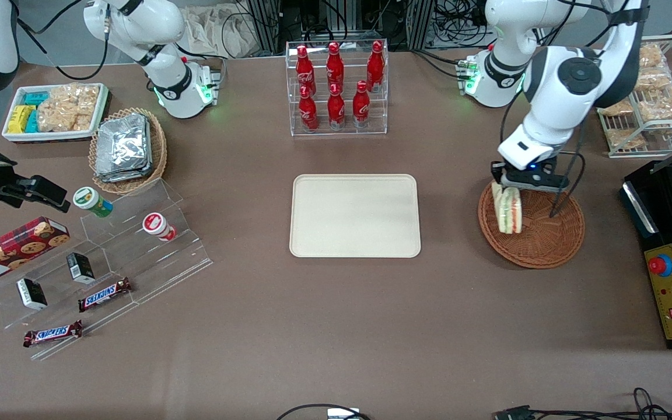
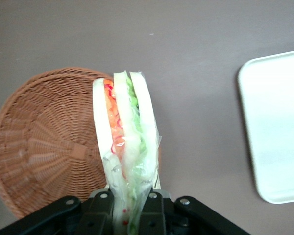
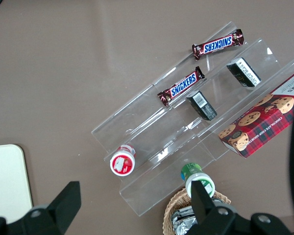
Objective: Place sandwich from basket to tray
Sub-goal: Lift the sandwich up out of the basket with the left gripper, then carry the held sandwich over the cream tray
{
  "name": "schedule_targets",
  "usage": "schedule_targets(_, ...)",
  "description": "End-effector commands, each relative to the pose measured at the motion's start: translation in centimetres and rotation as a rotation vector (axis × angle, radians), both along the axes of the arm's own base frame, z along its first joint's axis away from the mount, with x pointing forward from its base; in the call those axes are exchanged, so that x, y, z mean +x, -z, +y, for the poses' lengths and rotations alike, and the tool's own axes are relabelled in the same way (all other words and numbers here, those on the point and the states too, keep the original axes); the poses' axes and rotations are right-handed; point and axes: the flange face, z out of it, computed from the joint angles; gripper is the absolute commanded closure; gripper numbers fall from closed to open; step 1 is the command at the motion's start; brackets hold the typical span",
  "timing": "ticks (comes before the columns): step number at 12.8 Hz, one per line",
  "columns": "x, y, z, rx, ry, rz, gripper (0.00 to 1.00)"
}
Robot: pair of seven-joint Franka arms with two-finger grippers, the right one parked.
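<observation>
My left gripper (image 1: 514, 188) is shut on the sandwich (image 1: 508, 209), a plastic-wrapped wedge of pale bread with red, orange and green filling. The sandwich (image 2: 123, 133) hangs from the fingers (image 2: 102, 208) above the edge of the round brown basket (image 1: 540, 233) that lies nearest the tray. Nothing else lies in the basket (image 2: 44, 142). The cream-beige tray (image 1: 354, 216) lies flat in the middle of the table, a short gap of bare tabletop away from the basket. One edge of the tray (image 2: 277, 122) shows in the left wrist view.
A clear rack of red bottles (image 1: 337, 87) stands farther from the front camera than the tray. A black control box (image 1: 671, 256) and a wire snack rack (image 1: 651, 93) stand at the working arm's end. A foil-packet basket (image 1: 128, 149) and acrylic snack steps (image 1: 108, 262) lie toward the parked arm's end.
</observation>
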Motion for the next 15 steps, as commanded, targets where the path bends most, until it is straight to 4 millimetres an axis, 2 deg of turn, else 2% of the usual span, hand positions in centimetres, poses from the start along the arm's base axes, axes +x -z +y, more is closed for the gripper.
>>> schedule_targets(1, 0.1, -0.2, -5.1, -0.025, 0.005, 0.010, 1.00)
schedule_targets(4, 0.2, 1.0, -13.0, -0.076, -0.020, 0.040, 1.00)
schedule_targets(5, 0.2, 1.4, -14.9, -0.090, -0.025, 0.053, 1.00)
schedule_targets(7, 0.3, 1.9, -17.3, -0.119, -0.022, 0.075, 1.00)
schedule_targets(9, 0.3, 2.8, -19.4, -0.143, -0.002, 0.106, 1.00)
schedule_targets(11, 0.6, 4.2, -20.5, -0.163, -0.007, 0.147, 1.00)
schedule_targets(15, 0.2, 8.1, -21.1, -0.126, -0.013, 0.201, 1.00)
